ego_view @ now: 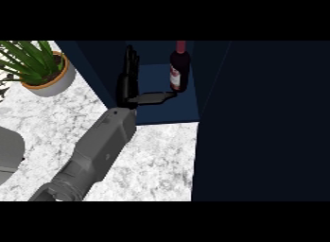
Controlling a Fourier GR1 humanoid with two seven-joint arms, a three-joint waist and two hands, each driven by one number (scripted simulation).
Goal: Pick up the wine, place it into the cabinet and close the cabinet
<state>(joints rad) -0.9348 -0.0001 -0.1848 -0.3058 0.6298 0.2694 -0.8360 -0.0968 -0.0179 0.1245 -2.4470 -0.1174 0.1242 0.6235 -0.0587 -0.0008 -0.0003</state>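
Note:
The wine bottle (179,70), dark with a red neck and a pale label, stands upright inside the open dark-blue cabinet (169,113), towards the back of its floor. My left hand (128,87) is at the cabinet's left wall, just left of the bottle. Its fingers point straight away from me. The thumb (157,98) sticks out to the right, its tip close to the bottle's base. The hand is open and holds nothing. The cabinet's door (279,118) stands open as a large dark panel at the right. My right hand does not show.
A potted green plant (41,71) stands on the marble counter (150,156) at the upper left. A large rounded grey object (0,153) sits at the left edge.

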